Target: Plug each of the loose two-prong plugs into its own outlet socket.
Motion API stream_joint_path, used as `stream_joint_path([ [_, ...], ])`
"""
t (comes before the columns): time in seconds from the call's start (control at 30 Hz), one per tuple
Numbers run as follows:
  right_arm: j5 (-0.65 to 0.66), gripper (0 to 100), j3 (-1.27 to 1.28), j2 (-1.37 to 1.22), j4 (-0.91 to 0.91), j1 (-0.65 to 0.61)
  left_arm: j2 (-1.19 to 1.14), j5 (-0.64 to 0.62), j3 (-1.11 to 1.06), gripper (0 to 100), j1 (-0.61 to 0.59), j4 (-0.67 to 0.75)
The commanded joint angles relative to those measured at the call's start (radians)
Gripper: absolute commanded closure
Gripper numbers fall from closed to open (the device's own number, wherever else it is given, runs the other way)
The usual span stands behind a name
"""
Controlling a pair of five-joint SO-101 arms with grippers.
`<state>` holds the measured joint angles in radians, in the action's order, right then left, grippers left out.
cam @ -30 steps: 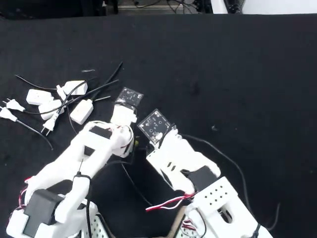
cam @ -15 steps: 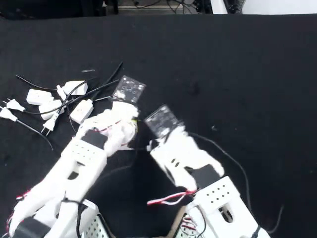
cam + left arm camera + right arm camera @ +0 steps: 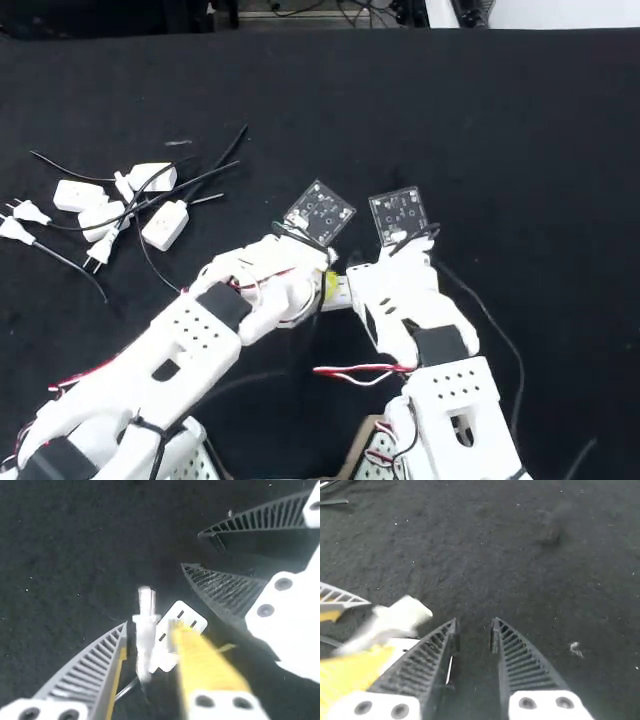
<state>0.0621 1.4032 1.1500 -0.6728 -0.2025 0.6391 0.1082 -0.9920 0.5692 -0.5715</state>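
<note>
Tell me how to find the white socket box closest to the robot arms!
From above, look over the black table to the space between the two grippers. The socket box is the white block beside the left gripper's yellow finger; the other blocks lie farther left.

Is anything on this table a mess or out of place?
Yes: at the table's left edge the white plugs and sockets lie in a jumbled heap, black cords crossing over them. Another plug sits between the left arm's jaws.
</note>
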Motion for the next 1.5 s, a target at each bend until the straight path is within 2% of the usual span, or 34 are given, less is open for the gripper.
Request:
stream_joint_path([
  [0.0, -0.009, 90.3, -0.053, -0.004, 0.026, 0.023, -0.011, -0.003, 0.031, 78, 0.010, 0.014],
  [0.2, -0.009, 90.3, -0.053, -0.010, 0.026, 0.003, 0.034, -0.003, 0.030, 79, -0.082, -0.025],
  [0.37, -0.002, 90.0, -0.038, -0.013, 0.048, -0.110, 0.081, -0.008, 0.001, 79, -0.242, -0.118],
  [0.57, -0.002, 89.9, -0.047, -0.085, 0.089, -0.261, 0.123, -0.002, -0.131, 79, -0.366, -0.121],
  [0.7, -0.009, 89.4, -0.051, -0.209, 0.164, -0.371, 0.169, -0.002, -0.200, 79, -0.496, -0.117],
  [0.83, -0.038, 78.8, -0.056, -0.351, 0.267, -0.450, 0.227, -0.008, -0.255, 79, -0.584, -0.115],
  [0.93, -0.071, 75.3, -0.058, -0.437, 0.330, -0.485, 0.281, -0.009, -0.289, 79, -0.596, -0.115],
  [1.1, -0.081, 79.7, -0.064, -0.518, 0.405, -0.489, 0.397, -0.009, -0.341, 79, -0.596, -0.115],
  [1.27, -0.166, 80.5, -0.096, -0.559, 0.399, -0.489, 0.540, -0.009, -0.403, 79, -0.596, -0.115],
  [1.47, -0.178, 80.5, -0.156, -0.611, 0.351, -0.514, 0.681, -0.005, -0.463, 79, -0.596, -0.123],
])
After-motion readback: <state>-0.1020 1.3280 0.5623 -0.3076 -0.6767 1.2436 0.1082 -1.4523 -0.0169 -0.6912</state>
